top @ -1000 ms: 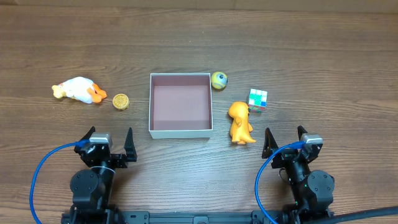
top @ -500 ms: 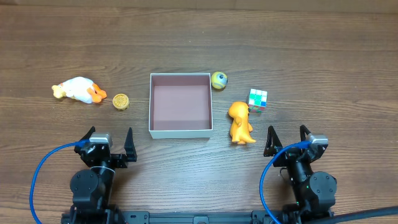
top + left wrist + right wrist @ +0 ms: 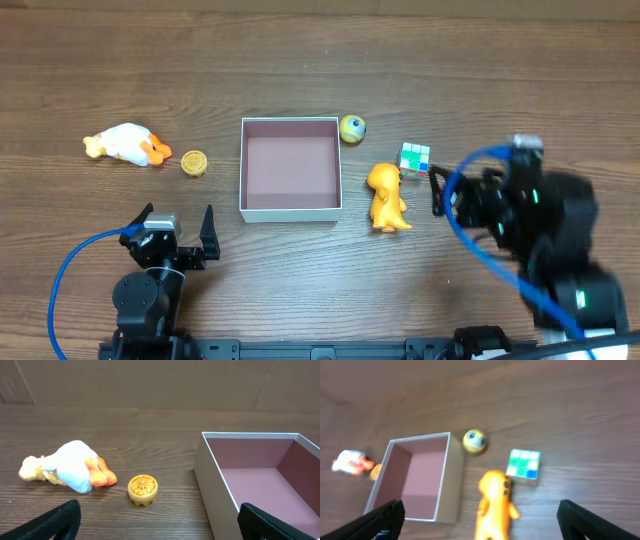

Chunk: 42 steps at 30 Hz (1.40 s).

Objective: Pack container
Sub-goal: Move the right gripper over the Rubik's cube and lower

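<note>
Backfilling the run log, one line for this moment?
container empty | left gripper open, near front edge | right gripper open, right of cube | orange figure, ball, duck, disc outside

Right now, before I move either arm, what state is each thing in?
container, open, empty.
left gripper, open, holding nothing.
right gripper, open, holding nothing.
white duck, lying down, unpacked.
orange dinosaur, beside container, unpacked.
yellow ball, on table, unpacked.
cube, on table, unpacked.
orange disc, on table, unpacked.
</note>
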Tool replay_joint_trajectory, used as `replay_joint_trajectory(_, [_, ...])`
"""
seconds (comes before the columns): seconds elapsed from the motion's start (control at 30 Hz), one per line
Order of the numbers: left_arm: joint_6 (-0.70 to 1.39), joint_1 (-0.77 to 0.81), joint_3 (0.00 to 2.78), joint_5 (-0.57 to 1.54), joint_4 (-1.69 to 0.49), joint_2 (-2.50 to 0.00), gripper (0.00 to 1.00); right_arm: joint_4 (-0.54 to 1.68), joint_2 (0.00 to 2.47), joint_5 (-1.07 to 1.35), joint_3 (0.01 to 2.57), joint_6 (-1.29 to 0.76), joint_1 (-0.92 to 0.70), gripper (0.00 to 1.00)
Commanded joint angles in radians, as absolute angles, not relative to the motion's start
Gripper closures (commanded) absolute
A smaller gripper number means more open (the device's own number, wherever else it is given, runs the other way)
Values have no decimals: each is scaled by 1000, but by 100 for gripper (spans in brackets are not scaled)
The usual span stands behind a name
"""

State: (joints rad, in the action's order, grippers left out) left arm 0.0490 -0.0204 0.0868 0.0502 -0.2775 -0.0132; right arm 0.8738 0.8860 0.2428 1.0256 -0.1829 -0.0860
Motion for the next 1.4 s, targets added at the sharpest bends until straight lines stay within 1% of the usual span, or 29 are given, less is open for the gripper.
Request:
replay_joint_trajectory(0.0, [40, -26, 84, 64, -277, -6, 0, 884, 1064, 335, 1068, -184, -84, 0])
replay_joint_trajectory(0.07, [40, -26, 84, 64, -277, -6, 0, 882, 1167, 393, 1068, -147, -84, 0])
replay_joint_trajectory(0.1, [40, -26, 84, 64, -276, -6, 0, 865, 1217, 468, 1068, -76, -84, 0])
replay_joint_trajectory(0.13, [40, -26, 84, 64, -277, -6, 0, 834, 1264, 505, 1069, -84, -83, 0])
replay_joint_trajectory(0.3, [40, -26, 84, 64, -276, -6, 0, 715, 1371, 495, 1069, -109, -83, 0])
replay_joint_trajectory(0.33, [40, -26, 84, 64, -276, -6, 0, 708, 1377, 461, 1069, -109, -83, 0])
replay_joint_trajectory(0.43, [40, -26, 84, 64, -277, -6, 0, 731, 1379, 216, 1069, -110, -83, 0])
replay_joint_trajectory(0.53, [40, -26, 84, 64, -277, -6, 0, 788, 1378, -99, 1069, -166, -83, 0])
replay_joint_trajectory(0.57, [40, -26, 84, 64, -277, -6, 0, 806, 1378, -139, 1069, -165, -83, 0])
replay_joint_trajectory(0.63, [40, -26, 84, 64, -277, -6, 0, 822, 1378, -102, 1069, -165, -83, 0])
replay_joint_trajectory(0.77, [40, -26, 84, 64, -277, -6, 0, 811, 1379, 110, 1066, -165, -84, 0])
replay_joint_trajectory(0.83, [40, -26, 84, 64, -277, -6, 0, 776, 1383, 131, 1066, -165, -84, 0])
replay_joint_trajectory(1.03, [40, -26, 84, 64, -276, -6, 0, 679, 1441, 88, 1069, -196, -84, 0])
replay_joint_trajectory(1.23, [40, -26, 84, 64, -276, -6, 0, 673, 1605, 83, 1108, -215, -84, 0])
replay_joint_trajectory(1.37, [40, -26, 84, 64, -277, -6, 0, 657, 1645, 65, 1121, -215, -84, 0])
